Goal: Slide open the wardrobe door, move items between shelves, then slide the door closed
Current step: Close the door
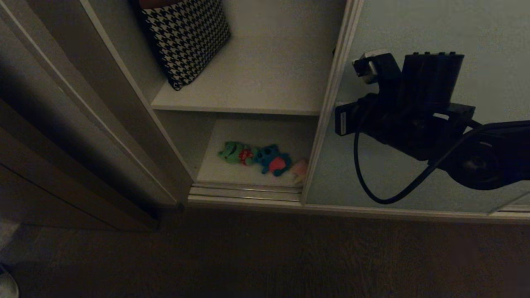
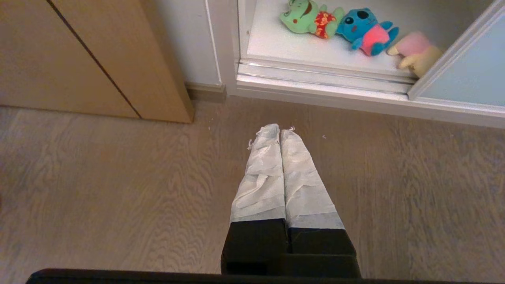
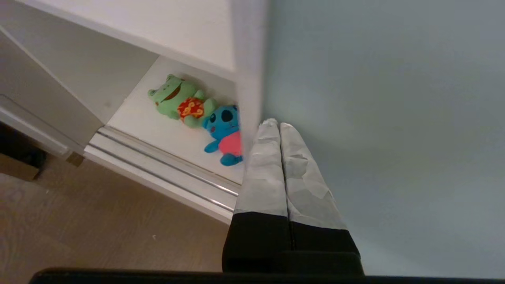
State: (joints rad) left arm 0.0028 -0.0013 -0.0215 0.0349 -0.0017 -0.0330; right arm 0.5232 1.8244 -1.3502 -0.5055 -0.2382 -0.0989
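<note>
Three plush toys [image 1: 261, 159] on bottom shelf [image 1: 232, 171] | wood floor [image 1: 265, 252] | both pincers clenched, empty

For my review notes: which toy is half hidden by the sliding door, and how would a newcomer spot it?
Find the grey-green sliding wardrobe door, then the off-white bottom shelf beside it. Three plush toys lie in a row there; the cream-yellow and pink plush toy lies against the door's edge, unlike the green frog plush and blue plush.
</note>
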